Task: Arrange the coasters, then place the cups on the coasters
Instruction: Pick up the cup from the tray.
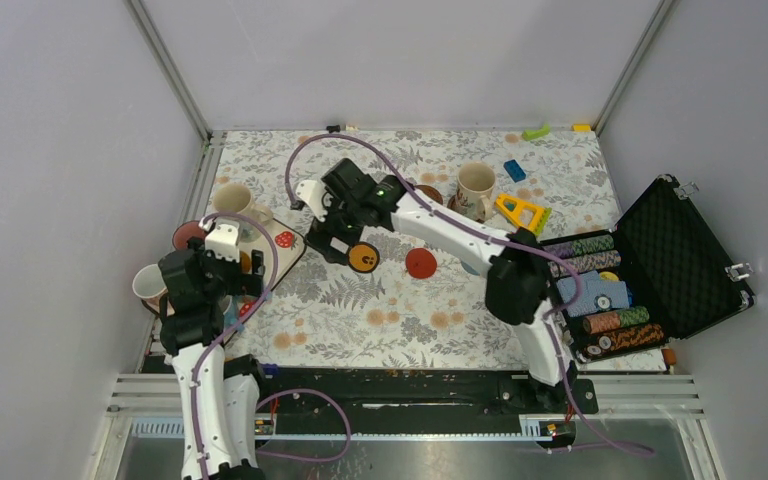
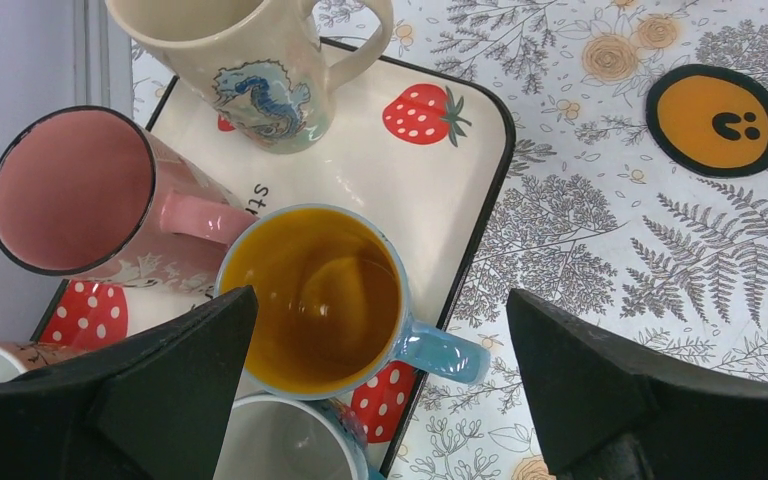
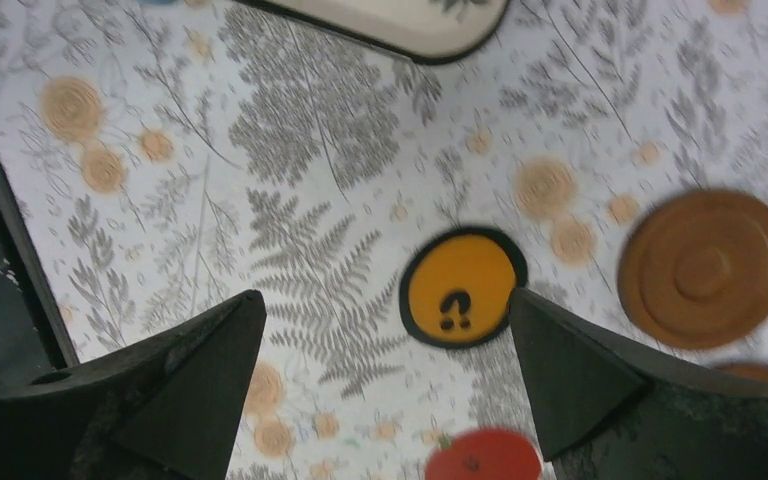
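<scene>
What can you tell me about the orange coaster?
The orange coaster is a thin round disc with a black rim and small black marks like a tiny face. It lies flat on the floral cloth, just off the tray's corner, with nothing on it. A red coaster and a brown one lie apart from it. The right claw hangs open above it, not touching.

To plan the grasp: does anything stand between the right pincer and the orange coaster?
Nothing visible does. The open right pincer hangs over the orange coaster, which lies uncovered on the tablecloth; the brown coaster lies apart.
</scene>
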Action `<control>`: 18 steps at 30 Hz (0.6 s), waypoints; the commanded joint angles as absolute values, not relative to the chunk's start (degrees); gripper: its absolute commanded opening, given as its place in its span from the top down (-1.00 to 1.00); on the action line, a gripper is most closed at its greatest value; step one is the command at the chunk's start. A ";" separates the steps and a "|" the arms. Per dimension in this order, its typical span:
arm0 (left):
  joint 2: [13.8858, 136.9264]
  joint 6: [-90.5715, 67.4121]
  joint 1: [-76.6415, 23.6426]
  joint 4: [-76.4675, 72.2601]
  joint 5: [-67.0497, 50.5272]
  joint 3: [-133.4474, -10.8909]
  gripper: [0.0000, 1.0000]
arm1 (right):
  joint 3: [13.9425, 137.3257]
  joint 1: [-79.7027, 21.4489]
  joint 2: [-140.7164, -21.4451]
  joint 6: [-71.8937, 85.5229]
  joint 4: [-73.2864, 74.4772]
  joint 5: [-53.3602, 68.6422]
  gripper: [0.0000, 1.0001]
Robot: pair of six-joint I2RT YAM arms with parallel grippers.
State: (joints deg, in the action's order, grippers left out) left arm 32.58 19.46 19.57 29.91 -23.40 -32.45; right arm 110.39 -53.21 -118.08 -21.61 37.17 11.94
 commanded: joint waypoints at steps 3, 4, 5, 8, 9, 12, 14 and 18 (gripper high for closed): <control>29.72 20.96 19.43 25.86 -27.87 -31.73 -0.98 | 132.09 -53.26 -131.75 -18.74 46.55 23.81 -0.99; 29.63 21.00 19.50 26.07 -28.10 -31.77 -0.97 | 134.67 -53.33 -133.40 -18.33 48.05 25.15 -0.99; 29.81 21.01 19.50 26.14 -28.32 -31.81 -0.97 | 136.58 -53.28 -134.60 -18.08 49.15 26.94 -0.99; 30.63 20.96 19.60 25.58 -27.83 -31.68 -0.97 | 137.53 -53.30 -135.34 -17.33 49.20 29.98 -0.99; 30.92 20.92 19.60 25.38 -27.59 -31.54 -0.97 | 137.03 -53.28 -135.21 -16.99 48.54 30.77 -0.98; 31.58 20.75 19.58 25.06 -27.34 -31.50 -0.97 | 136.67 -53.28 -135.63 -15.38 46.84 31.99 -0.97; 31.57 20.66 19.62 25.07 -27.24 -31.51 -0.97 | 138.21 -53.22 -137.03 -13.65 46.83 32.45 -0.97; 31.29 20.58 19.59 24.79 -26.65 -31.29 -0.97 | 140.88 -53.26 -139.74 -9.97 47.19 34.50 -0.97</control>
State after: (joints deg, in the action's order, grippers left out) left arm 31.59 20.10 19.55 28.51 -26.09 -32.05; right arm 136.77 -53.21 -137.32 -14.66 46.74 30.11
